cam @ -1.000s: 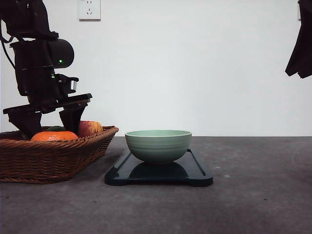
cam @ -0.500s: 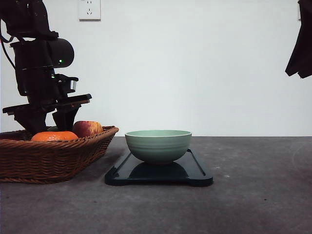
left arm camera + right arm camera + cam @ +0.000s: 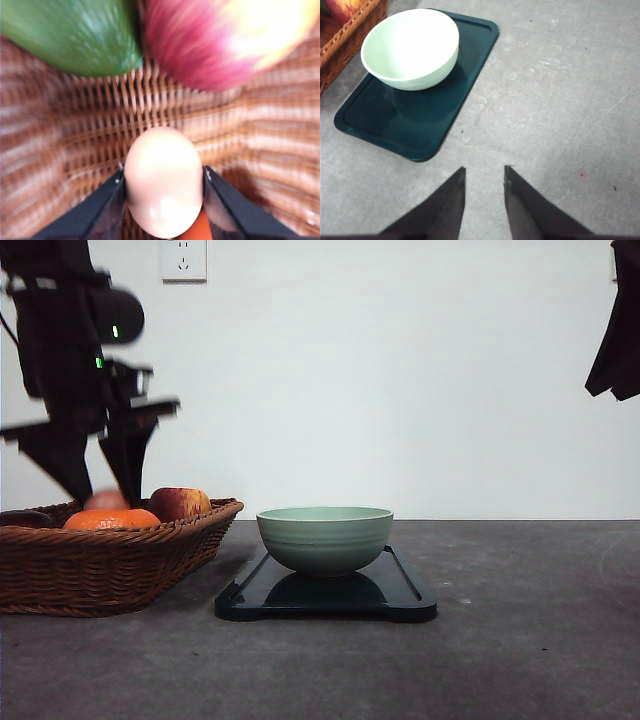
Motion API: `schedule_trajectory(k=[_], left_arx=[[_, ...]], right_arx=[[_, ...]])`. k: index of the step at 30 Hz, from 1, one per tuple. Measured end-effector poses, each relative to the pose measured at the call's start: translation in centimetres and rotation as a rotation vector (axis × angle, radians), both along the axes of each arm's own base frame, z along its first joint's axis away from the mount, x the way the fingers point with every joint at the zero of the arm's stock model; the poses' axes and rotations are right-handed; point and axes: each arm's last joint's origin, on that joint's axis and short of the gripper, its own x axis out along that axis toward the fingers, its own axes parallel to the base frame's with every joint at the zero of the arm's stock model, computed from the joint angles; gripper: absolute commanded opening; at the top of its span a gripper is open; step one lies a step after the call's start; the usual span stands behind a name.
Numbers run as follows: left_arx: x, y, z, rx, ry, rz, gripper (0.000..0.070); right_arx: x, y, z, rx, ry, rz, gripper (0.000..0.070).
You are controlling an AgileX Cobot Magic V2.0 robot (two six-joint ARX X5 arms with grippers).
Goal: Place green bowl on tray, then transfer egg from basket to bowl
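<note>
The pale green bowl (image 3: 324, 537) (image 3: 410, 47) sits upright on the dark tray (image 3: 405, 595) (image 3: 420, 120) at the table's middle. At the left stands the wicker basket (image 3: 110, 565) (image 3: 90, 145). My left gripper (image 3: 100, 492) (image 3: 162, 187) hangs just above the basket's inside, shut on the pinkish egg (image 3: 107, 501) (image 3: 162, 180), which is clear of the weave. High at the right, my right gripper (image 3: 483, 197) is over bare table to the right of the tray, its fingers apart and holding nothing.
In the basket lie an orange fruit (image 3: 112, 519), a red-yellow apple (image 3: 180, 503) (image 3: 225, 40), a green fruit (image 3: 70, 35) and a dark item (image 3: 25, 518). The right arm (image 3: 615, 330) hangs at the upper right. Grey table stretches right of the tray.
My left arm has risen out of the basket with the egg between its fingers; the egg now shows above the orange fruit. Bowl, tray and right arm have not moved.
</note>
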Motion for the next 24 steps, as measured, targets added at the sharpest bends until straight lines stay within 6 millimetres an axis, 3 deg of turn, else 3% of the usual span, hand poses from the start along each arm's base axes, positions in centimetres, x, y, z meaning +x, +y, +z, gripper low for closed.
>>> schedule_trajectory(k=[7,14,17,24], left_arx=[[-2.1,0.1,5.2,-0.065,-0.18,-0.001,0.0182],[-3.9,-1.7,10.4,-0.328,-0.429,-0.171,0.0189],[-4.2,-3.2,10.9,-0.391,-0.447,-0.214,0.0189],[-4.5,-7.6,10.0,-0.397,-0.446,-0.296,0.0189]], right_arx=[[0.0,0.0,0.0,-0.002,-0.001,-0.002,0.015],[0.0,0.0,0.0,-0.002,-0.001,-0.002,0.015],[0.0,0.0,0.0,-0.002,-0.001,-0.002,0.015],[0.0,0.0,0.0,-0.002,-0.001,-0.002,0.015]])
